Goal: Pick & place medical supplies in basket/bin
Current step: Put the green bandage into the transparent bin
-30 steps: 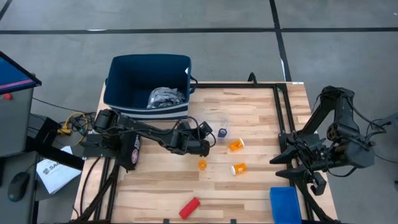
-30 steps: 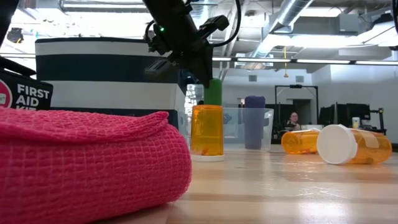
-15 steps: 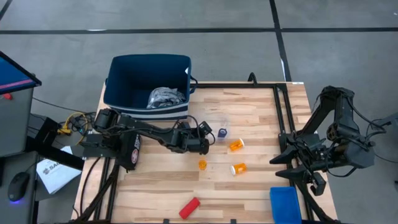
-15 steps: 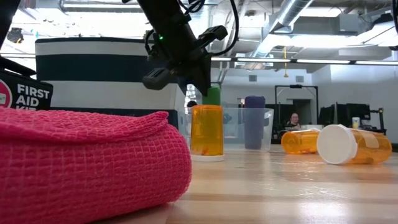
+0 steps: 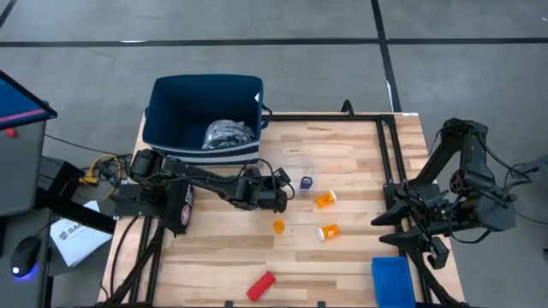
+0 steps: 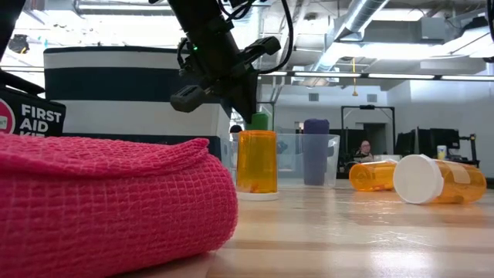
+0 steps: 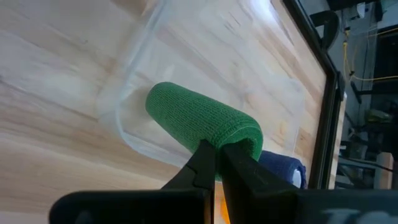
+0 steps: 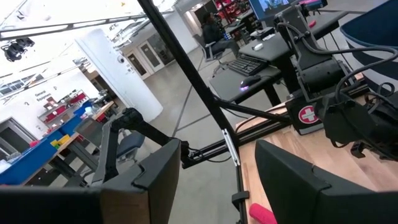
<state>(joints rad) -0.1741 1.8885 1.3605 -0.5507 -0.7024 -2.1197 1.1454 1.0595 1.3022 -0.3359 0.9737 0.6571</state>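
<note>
My left gripper (image 5: 285,195) (image 7: 217,155) is over the clear tray (image 7: 134,134), shut on a green cylinder (image 7: 199,118) that also shows in the low view (image 6: 259,121). A purple cylinder (image 5: 306,181) stands in the tray. One orange pill bottle (image 5: 278,226) stands upright and two more lie on the table (image 5: 325,199) (image 5: 328,232). A red cylinder (image 5: 261,285) lies near the near edge. The navy basket (image 5: 205,98) holds the grey-blue bundle (image 5: 229,133). My right gripper (image 5: 411,233) waits open at the table's right edge, beside the blue bin (image 5: 392,281). My left gripper pinches the green cylinder at the rim of one end (image 7: 244,138) between its two fingers, which are almost closed together. The fingers come slanting down from the table's left. The cylinder is tilted, its free end (image 7: 163,99) over the inside of the tray.
A black first-aid pouch (image 5: 181,205) (image 6: 31,116) lies at the table's left edge under my left arm. A black frame rail (image 5: 390,162) runs along the right side. Bare wood lies open toward the near left (image 5: 205,265).
My left gripper has moved a little toward the table's left and tipped further over. The green cylinder has tilted with it and its top now stands lower behind the upright orange bottle in the low view.
</note>
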